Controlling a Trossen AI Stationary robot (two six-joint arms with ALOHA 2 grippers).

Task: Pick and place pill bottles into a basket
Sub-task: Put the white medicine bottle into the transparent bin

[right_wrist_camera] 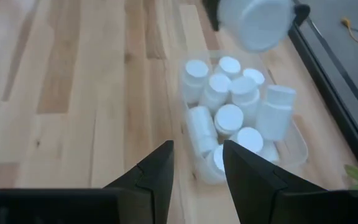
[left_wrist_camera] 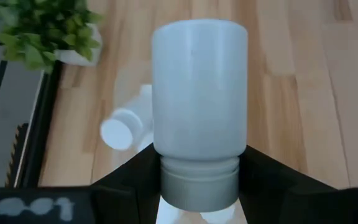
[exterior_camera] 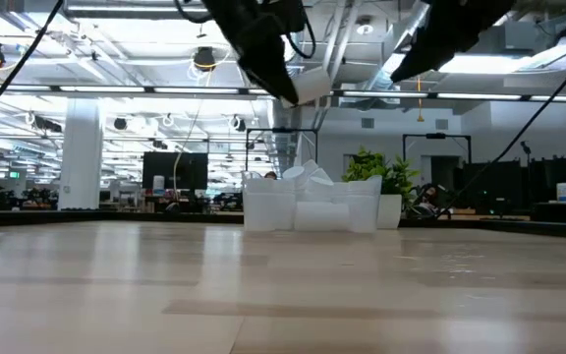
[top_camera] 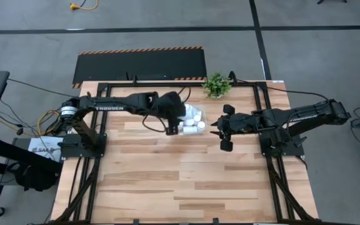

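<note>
In the high view the right gripper (top_camera: 224, 130) sits right of centre, jaws spread and holding nothing, its fingers (right_wrist_camera: 160, 171) framing the table (top_camera: 167, 181) just short of the basket (right_wrist_camera: 294, 146). That clear bin lies at upper centre of the high view, packed with white pill bottles (right_wrist_camera: 229, 118), some upright and some tipped. Over its left edge the left gripper (top_camera: 172, 125) hangs above the table, pinching one more bottle (left_wrist_camera: 199, 99) at its cap end, and beyond it, at the table's far edge, stands a small potted plant (top_camera: 216, 85).
</note>
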